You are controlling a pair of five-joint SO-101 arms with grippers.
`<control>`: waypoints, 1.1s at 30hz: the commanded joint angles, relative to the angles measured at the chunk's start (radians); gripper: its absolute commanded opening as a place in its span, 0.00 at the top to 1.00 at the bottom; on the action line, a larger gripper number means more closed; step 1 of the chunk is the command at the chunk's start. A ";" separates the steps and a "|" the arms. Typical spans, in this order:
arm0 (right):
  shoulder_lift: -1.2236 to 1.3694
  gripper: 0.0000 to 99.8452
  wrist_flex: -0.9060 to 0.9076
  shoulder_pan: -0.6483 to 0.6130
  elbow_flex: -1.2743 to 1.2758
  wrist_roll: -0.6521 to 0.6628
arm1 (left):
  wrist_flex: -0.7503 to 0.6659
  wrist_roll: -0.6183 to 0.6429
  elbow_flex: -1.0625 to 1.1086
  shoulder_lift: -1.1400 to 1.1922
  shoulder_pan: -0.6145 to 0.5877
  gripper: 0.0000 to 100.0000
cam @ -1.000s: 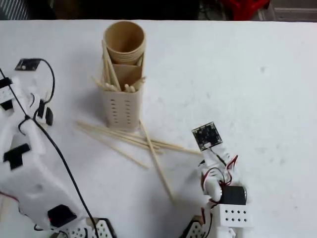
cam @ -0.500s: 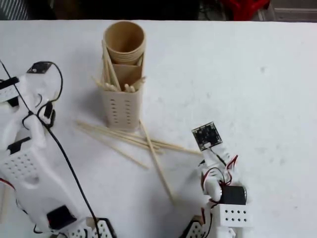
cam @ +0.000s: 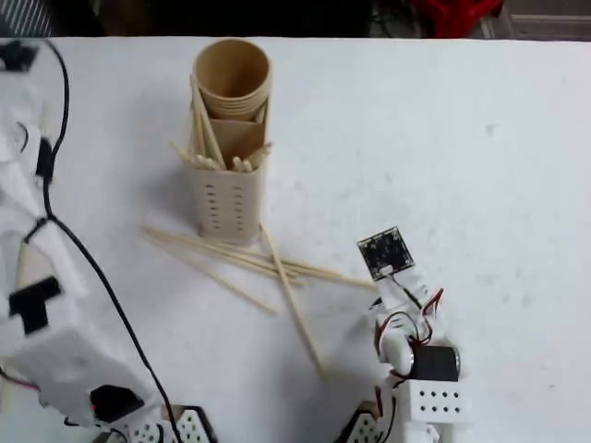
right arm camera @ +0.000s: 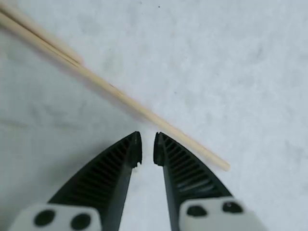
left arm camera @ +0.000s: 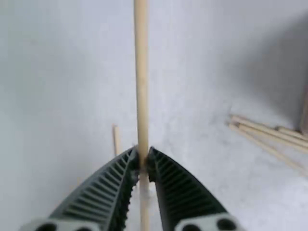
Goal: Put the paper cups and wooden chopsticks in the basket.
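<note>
A white perforated basket (cam: 228, 205) stands at the table's back centre. It holds stacked paper cups (cam: 232, 77) and several wooden chopsticks (cam: 205, 129). More loose chopsticks (cam: 242, 259) lie crossed on the table in front of it. My left gripper (left arm camera: 143, 156) is shut on one chopstick (left arm camera: 141, 72), which points straight out from the fingers above the table. The left arm (cam: 37, 305) fills the table's left edge. At the front, my right gripper (right arm camera: 147, 145) hovers slightly open with nothing in it, just short of a chopstick (right arm camera: 144, 113) lying on the table.
Another chopstick (left arm camera: 116, 139) lies on the table below the left gripper, and the loose pile (left arm camera: 269, 137) shows off to one side. A black cable (cam: 102, 277) runs along the left arm. The right arm (cam: 411, 355) sits at the front edge.
The left arm has swung up and toward the far left corner of the table. The right arm, the basket and the loose chopsticks have not moved.
</note>
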 commanded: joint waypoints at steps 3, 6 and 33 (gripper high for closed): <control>-0.004 0.94 -0.018 0.004 -0.003 -0.002 | 0.012 0.184 -0.052 -0.479 0.202 0.98; -0.004 0.94 -0.018 0.004 -0.003 -0.002 | -0.031 0.279 -0.052 -0.621 0.343 0.98; -0.004 0.94 -0.019 0.004 -0.003 -0.002 | -1.010 0.517 0.792 -0.705 0.668 0.98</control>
